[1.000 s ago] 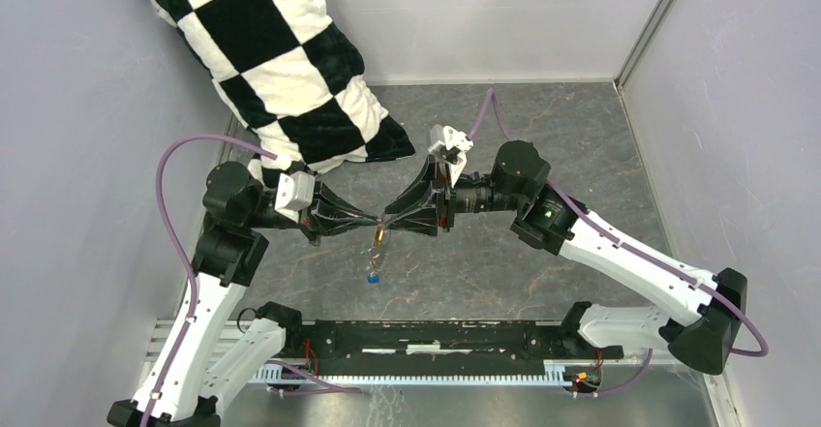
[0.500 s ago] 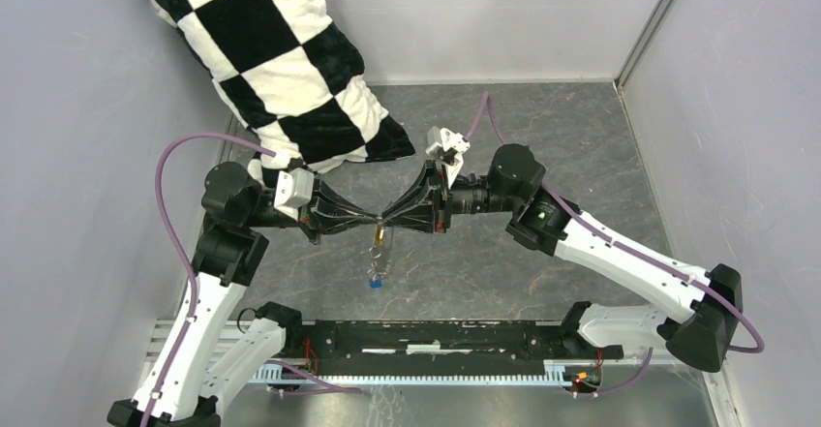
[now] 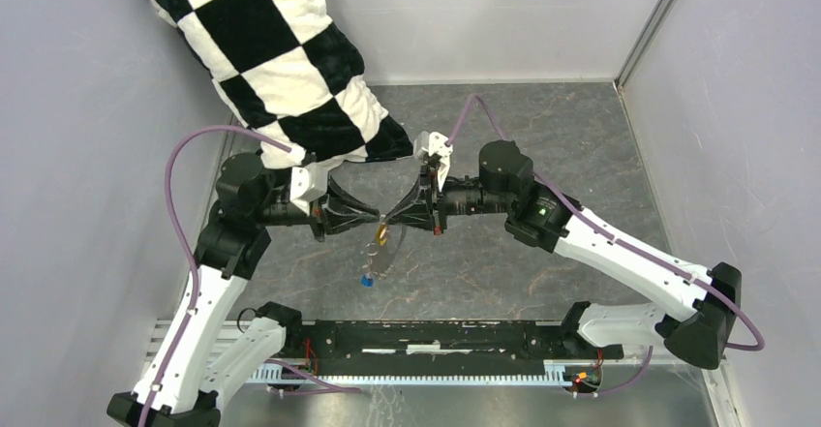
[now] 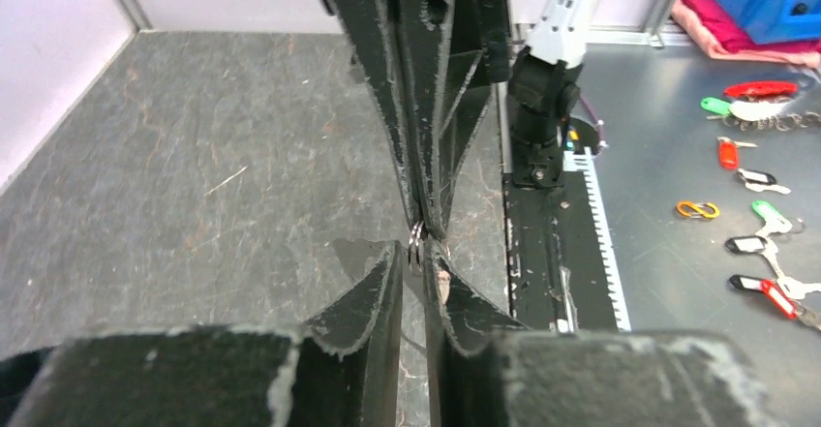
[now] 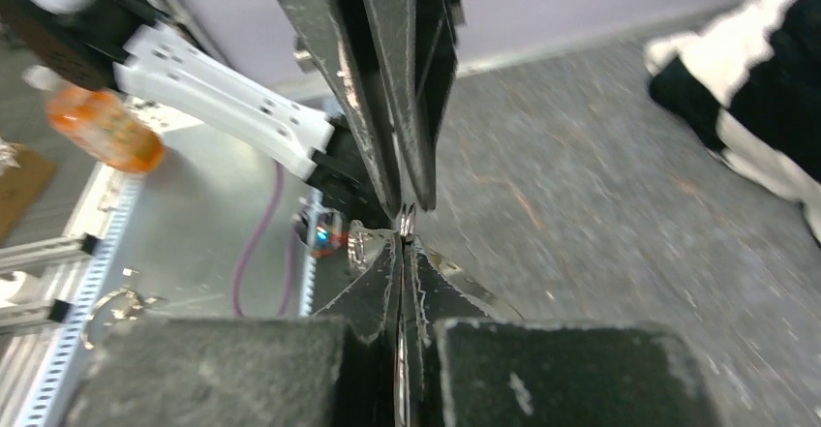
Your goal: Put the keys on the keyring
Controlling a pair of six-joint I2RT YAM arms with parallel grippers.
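Gripping, left: the left gripper point(image 3: 374, 220) is seen with its jaws drawn nearly together on a thin metal wire, judged to be the upper edge of the keyring point(image 3: 385, 253).
Gripping, right: the right gripper point(image 3: 391, 222) is likewise closed, its fingers pressed on a thin bright strip that is taken to be the same wire.
Tip meeting: the two grippers are set nose to nose, touching or nearly so, just off the lower corner of the checkered cushion point(image 3: 281, 69), on its side toward the arm bases.
Keyring place: the loop is hung from that pinch above the table point(image 3: 542, 137), clear of the cushion and further from it than the tips are.
Long axis: the oval is run from the tips straight away from the cushion, crosswise to the line along which the two grippers are aligned.
Yellow-orange key point(image 3: 383, 225): it is found at the end of the ring nearest the cushion, right against the fingertips; whether it is threaded on cannot be told.
Blue-headed key point(image 3: 368, 280): it is found at the end of the ring farthest from the cushion, and is judged to be hanging on the wire.
Nearer arm: neither, since both tips are placed at the same spot on the ring.
Coming move: it is judged to turn on the yellow-orange key lying at the pinch itself, so the key would have to be fed along the wire, away from the cushion.
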